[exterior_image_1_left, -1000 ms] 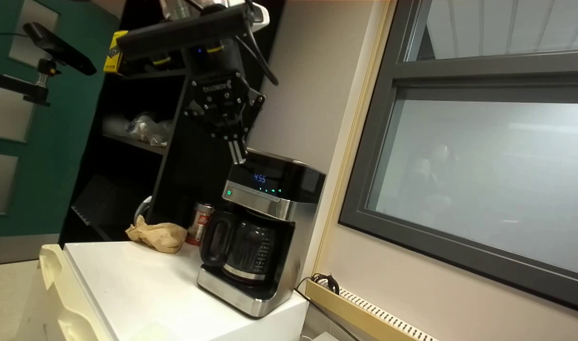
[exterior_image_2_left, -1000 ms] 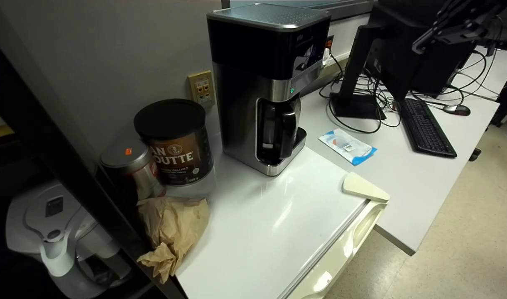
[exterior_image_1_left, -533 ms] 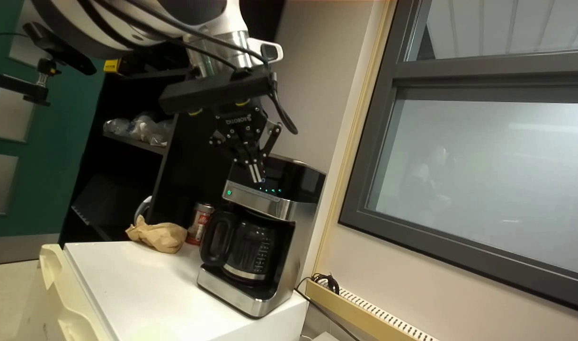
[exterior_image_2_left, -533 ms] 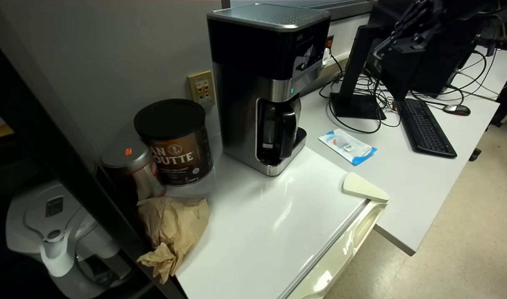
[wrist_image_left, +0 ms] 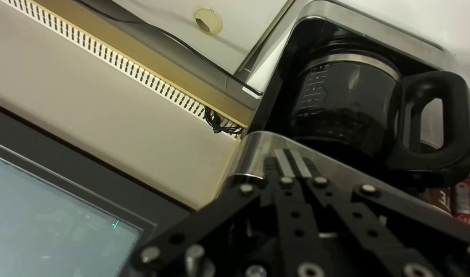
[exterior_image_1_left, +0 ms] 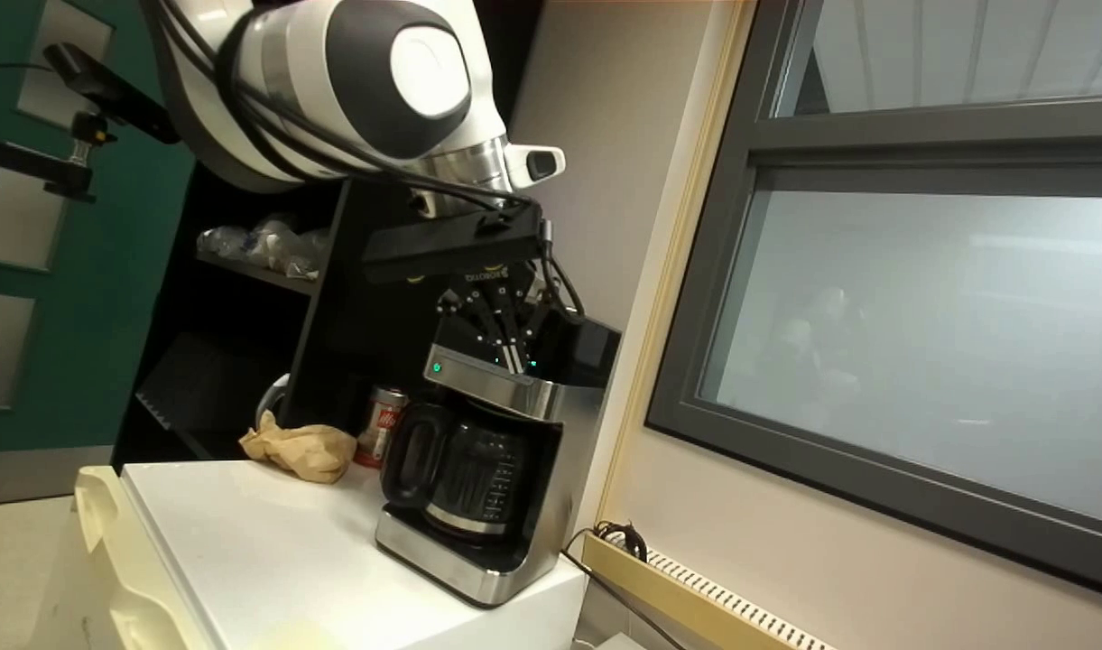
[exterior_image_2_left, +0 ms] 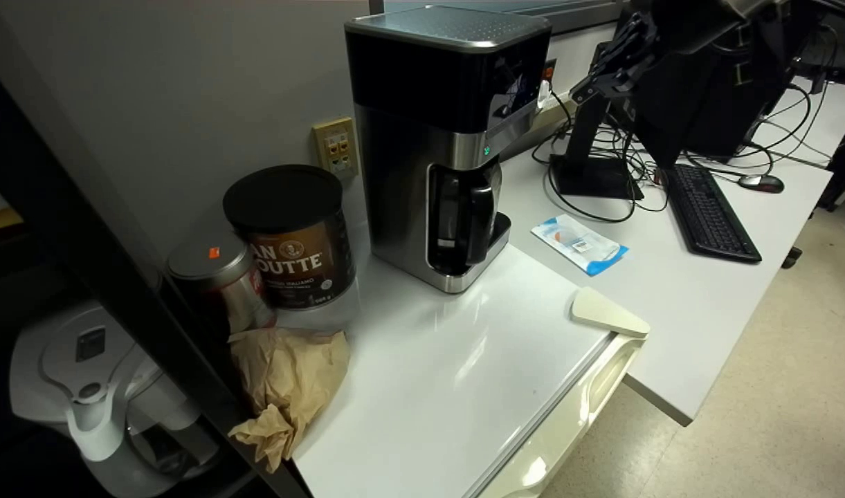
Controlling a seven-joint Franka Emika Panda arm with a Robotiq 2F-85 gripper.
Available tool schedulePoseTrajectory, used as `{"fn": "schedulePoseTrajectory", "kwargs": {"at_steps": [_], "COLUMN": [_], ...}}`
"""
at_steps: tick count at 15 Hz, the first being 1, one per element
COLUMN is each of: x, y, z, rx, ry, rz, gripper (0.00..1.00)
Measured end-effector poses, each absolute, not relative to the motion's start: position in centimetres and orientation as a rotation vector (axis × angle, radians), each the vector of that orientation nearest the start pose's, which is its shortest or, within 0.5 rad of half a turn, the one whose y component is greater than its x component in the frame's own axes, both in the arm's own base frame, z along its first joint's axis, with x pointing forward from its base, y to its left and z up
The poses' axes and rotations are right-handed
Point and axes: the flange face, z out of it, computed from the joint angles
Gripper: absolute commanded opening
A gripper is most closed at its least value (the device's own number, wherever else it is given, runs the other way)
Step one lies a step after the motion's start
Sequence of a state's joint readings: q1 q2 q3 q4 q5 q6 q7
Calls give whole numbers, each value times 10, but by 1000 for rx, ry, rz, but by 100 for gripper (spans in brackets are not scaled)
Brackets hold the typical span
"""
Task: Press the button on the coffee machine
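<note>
On the white counter, the coffee machine awaits your press at what looks like the approach step: your end effector, narrowed on nothing, hangs in front of the control panel, apart from it. The next move likely calls for a shift forward and slightly down to the panel, then a gentle push. A crumpled paper bag shares the surface; a desk adjoins it, and a window breaks the pale wall.
</note>
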State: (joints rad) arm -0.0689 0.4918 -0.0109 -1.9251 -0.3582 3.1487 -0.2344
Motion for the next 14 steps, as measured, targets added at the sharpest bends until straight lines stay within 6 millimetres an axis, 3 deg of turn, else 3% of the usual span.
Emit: {"fn": "schedulePoseTrajectory", "kwargs": {"at_steps": [7,14], "x": [706,716], "y": [-12,-16], "z": [300,292], "rx": [-3046,-3063], "ry": [-788,-773], "rz": [-1192,-1164], "gripper": [0,0]}}
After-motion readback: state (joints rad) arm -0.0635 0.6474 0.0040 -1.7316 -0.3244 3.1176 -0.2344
